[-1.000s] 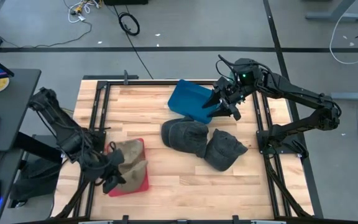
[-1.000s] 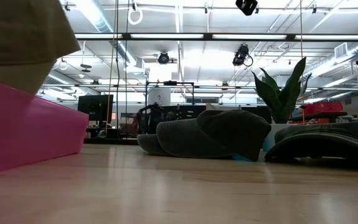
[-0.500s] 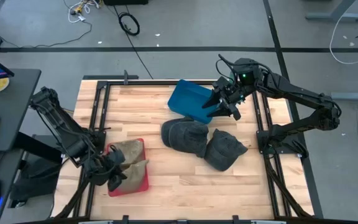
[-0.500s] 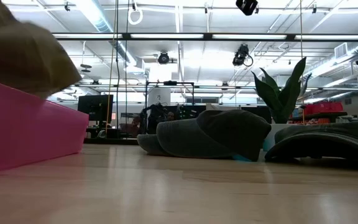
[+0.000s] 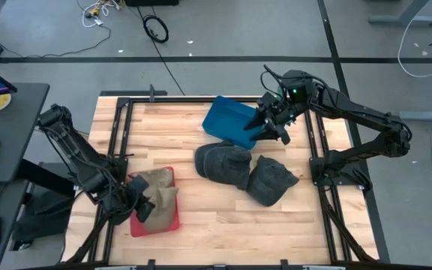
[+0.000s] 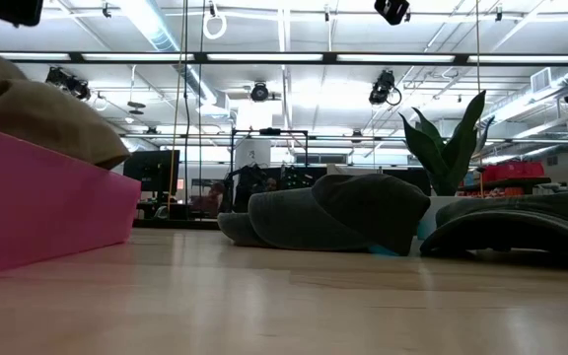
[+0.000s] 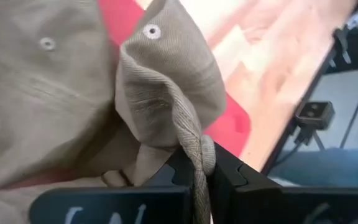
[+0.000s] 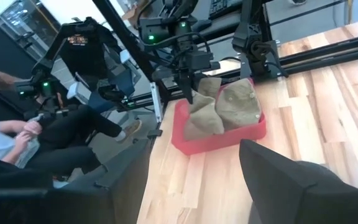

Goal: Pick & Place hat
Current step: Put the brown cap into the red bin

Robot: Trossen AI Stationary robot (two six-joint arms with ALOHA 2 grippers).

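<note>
A tan hat [image 5: 158,199] lies in the red bin [image 5: 172,222] at the table's near-left; in the low view the hat [image 6: 37,118] sits over the bin's pink wall [image 6: 47,217]. My left gripper [image 5: 141,207] is shut on it at the bin's left side. In the right wrist view the tan cloth [image 8: 219,109] shows as two lumps; whether one hat or two, I cannot tell. Two dark grey hats [image 5: 223,165] [image 5: 272,180] lie crown up mid-table. My right gripper [image 5: 274,124] hovers open beside the blue bin [image 5: 229,122]. My left gripper pinches a folded edge of the tan hat [image 7: 197,158] between its two fingers [image 7: 235,177]. The cloth bunches into a ridge that runs back between them. The rest of the hat spreads out ahead of the fingers and rests in the red bin [image 7: 229,121].
The blue bin stands at the far middle of the table, its right side beside my right gripper. A black frame rail [image 5: 122,131] runs along the left side and another [image 5: 317,142] along the right. A person [image 8: 17,134] sits beyond the table's near edge. Bare wood [image 5: 216,217] lies near the front.
My left gripper has come down with the tan hat. In the low view the hat hung high above the red bin's wall a second ago and now sits low on it. The right arm has kept still.
</note>
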